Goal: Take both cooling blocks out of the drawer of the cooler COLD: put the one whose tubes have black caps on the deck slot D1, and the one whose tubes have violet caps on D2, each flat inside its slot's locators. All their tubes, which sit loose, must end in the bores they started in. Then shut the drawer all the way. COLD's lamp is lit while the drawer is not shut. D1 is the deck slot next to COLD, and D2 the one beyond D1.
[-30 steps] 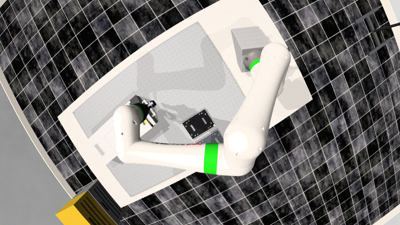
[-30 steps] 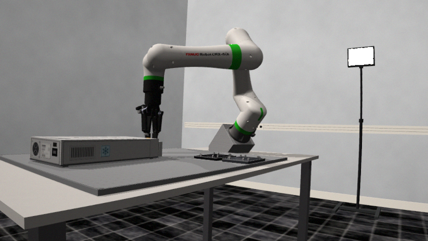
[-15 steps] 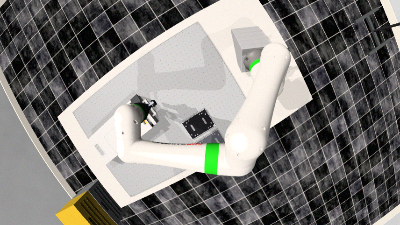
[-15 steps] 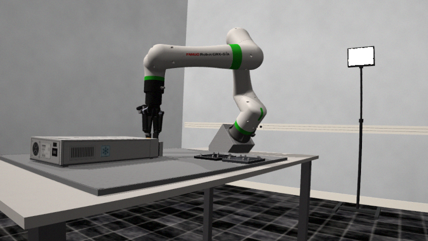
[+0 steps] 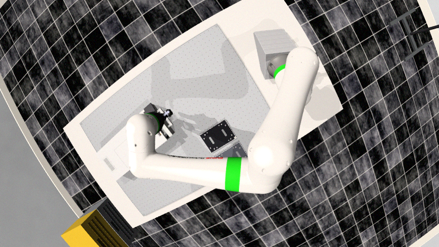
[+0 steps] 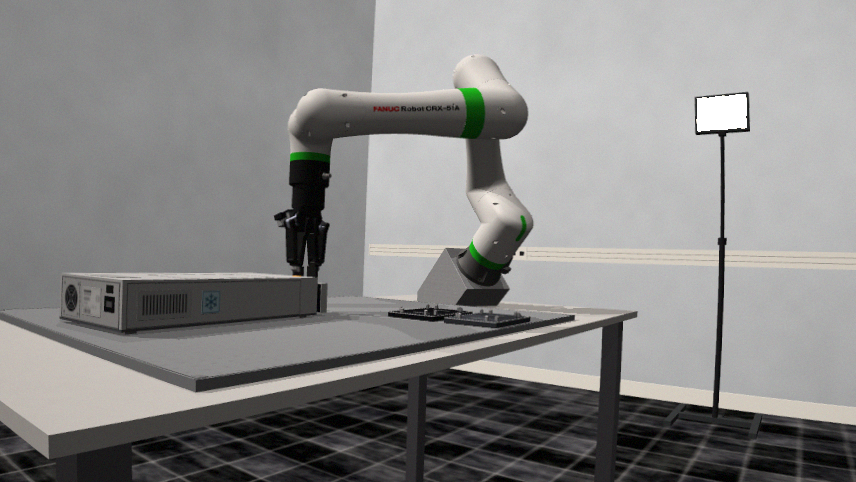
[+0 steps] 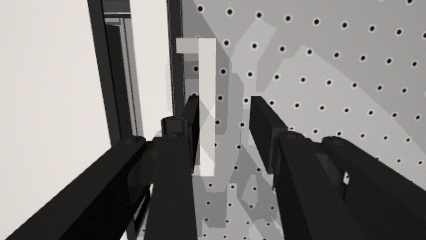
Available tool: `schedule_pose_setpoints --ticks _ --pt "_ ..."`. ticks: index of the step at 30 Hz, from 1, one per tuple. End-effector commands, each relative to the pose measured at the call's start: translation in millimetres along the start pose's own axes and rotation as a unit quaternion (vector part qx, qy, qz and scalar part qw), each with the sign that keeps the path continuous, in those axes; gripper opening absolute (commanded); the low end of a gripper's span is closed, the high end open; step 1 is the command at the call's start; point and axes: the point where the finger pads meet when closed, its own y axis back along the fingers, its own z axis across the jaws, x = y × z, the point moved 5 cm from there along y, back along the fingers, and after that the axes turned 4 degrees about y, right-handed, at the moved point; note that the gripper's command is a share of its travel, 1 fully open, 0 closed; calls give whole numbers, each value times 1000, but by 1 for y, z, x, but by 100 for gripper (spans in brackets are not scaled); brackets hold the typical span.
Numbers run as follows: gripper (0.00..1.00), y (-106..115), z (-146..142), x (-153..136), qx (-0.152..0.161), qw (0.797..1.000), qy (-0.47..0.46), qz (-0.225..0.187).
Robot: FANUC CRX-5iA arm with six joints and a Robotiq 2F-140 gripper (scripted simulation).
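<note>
Straddling the drawer's pale handle [image 7: 207,110], whose long axis runs from twelve to six o'clock in the wrist view, the gripper [image 5: 165,121] [image 6: 306,269] [image 7: 225,112] stands partly open, its nine-o'clock finger nearer the bar.

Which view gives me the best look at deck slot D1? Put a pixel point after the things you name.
The top view: deck slot D1 [image 5: 218,138] [image 6: 412,316] lies uncovered there, its dark face and both pale elongated marks visible. The exterior view shows it at a low slant, mostly its near edge and raised locators. The wrist view doesn't show it.
</note>
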Motion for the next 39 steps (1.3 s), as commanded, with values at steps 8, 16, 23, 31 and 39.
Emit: schedule_pose_setpoints --ticks 8,16,23,31,39 --pt "34 1 2 0 1 1000 0 1" --pt "34 1 5 0 1 1000 0 1" --pt "34 1 7 0 1 1000 0 1" --pt "34 1 9 0 1 1000 0 1" --pt "34 1 11 0 1 1000 0 1"
